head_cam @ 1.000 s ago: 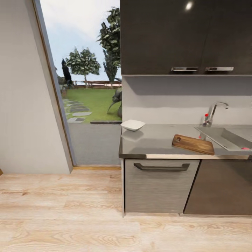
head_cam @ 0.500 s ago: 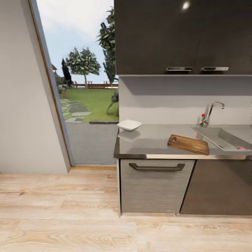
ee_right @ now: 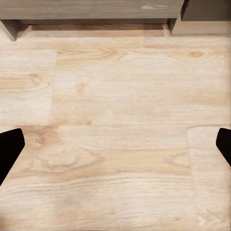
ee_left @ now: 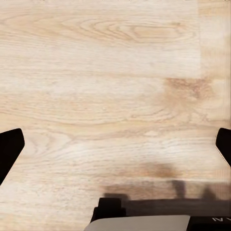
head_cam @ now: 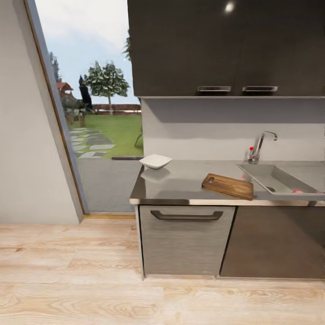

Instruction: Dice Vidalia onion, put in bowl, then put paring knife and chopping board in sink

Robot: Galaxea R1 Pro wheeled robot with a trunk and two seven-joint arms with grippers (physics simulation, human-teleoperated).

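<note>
A dark brown chopping board (head_cam: pixel 228 186) lies on the grey countertop (head_cam: pixel 180 187), just left of the steel sink (head_cam: pixel 282 179). A small pinkish Vidalia onion (head_cam: pixel 297 192) peeks over the sink's front rim. The white bowl (head_cam: pixel 155 161) stands at the counter's far left corner. The paring knife and diced onion are out of view. In the left wrist view my left gripper (ee_left: pixel 115 149) hangs open over bare wooden floor. My right gripper (ee_right: pixel 115 149) is open too, above floor near the cabinet base.
A chrome tap (head_cam: pixel 261 145) with a red knob rises behind the sink. Dark wall cabinets (head_cam: pixel 225 45) hang over the counter, with a grey drawer front (head_cam: pixel 185 239) below it. A tall window or doorway (head_cam: pixel 95 122) to a garden is at the left. Wooden floor (head_cam: pixel 90 280) lies before the counter.
The whole head picture has slid left, so the camera has moved; more of the sink basin and the onion shows now. Nothing on the counter has moved.
</note>
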